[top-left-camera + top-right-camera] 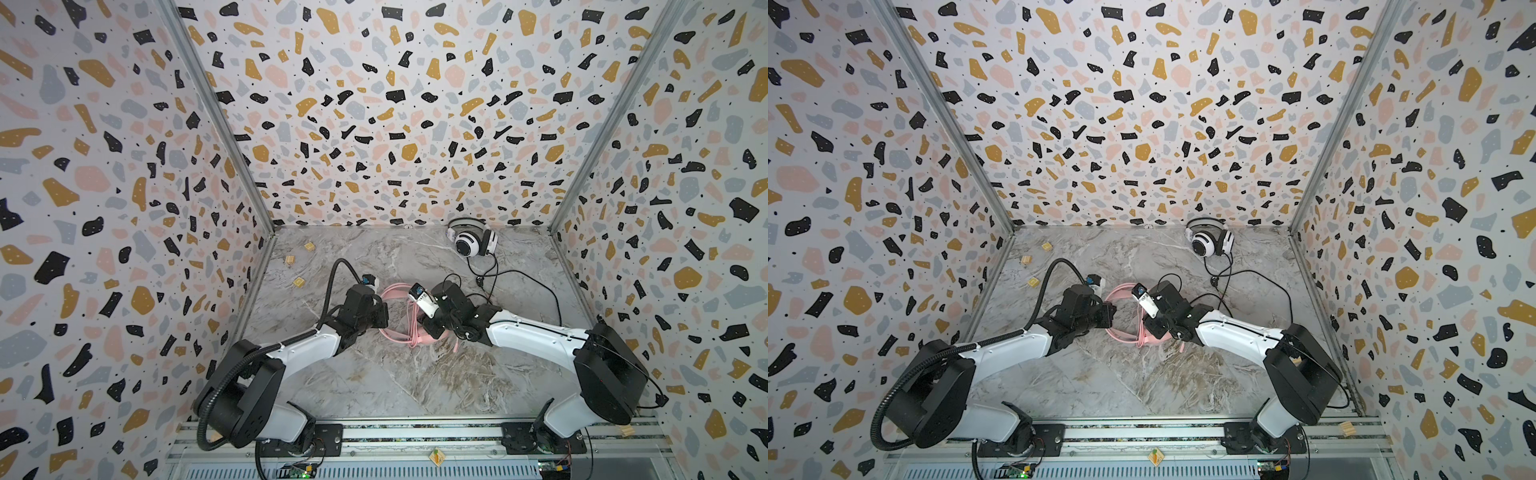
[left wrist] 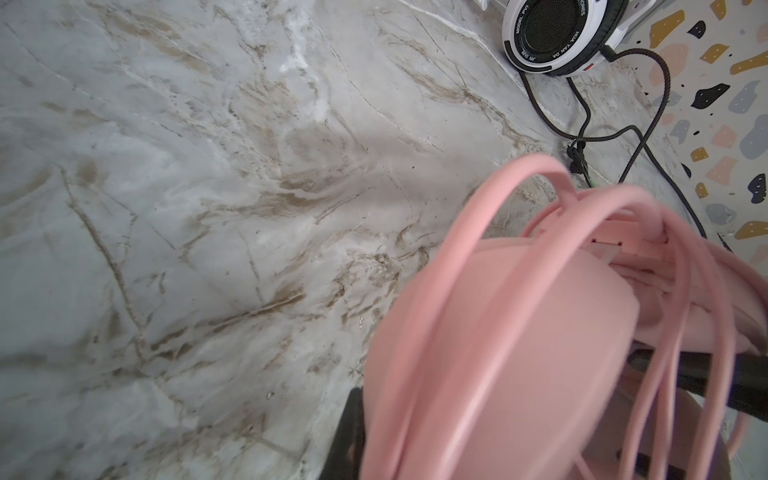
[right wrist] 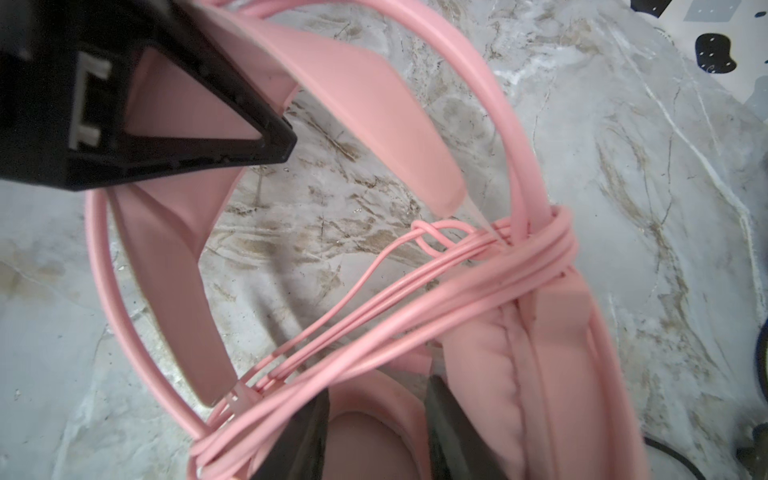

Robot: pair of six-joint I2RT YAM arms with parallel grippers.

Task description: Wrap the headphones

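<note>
The pink headphones (image 1: 397,291) (image 1: 1121,294) sit mid-table between my two grippers. Several turns of their thin pink cable (image 3: 540,245) are wound across the frame above the ear cups. My left gripper (image 1: 384,316) (image 1: 1111,316) (image 2: 374,449) is shut on them at the left side; its black finger (image 3: 166,124) lies over the headband. My right gripper (image 1: 428,328) (image 1: 1152,326) (image 3: 374,436) is open, with a pink ear pad between its fingers. The white-and-black headphones (image 1: 471,241) (image 1: 1208,241) (image 2: 552,33) lie at the back right, their black cable (image 1: 540,286) loose on the table.
Three small wooden blocks (image 1: 289,260) lie at the back left of the marble tabletop (image 1: 374,382). Patterned walls close in the left, back and right. A metal rail (image 1: 415,432) with the arm bases runs along the front edge.
</note>
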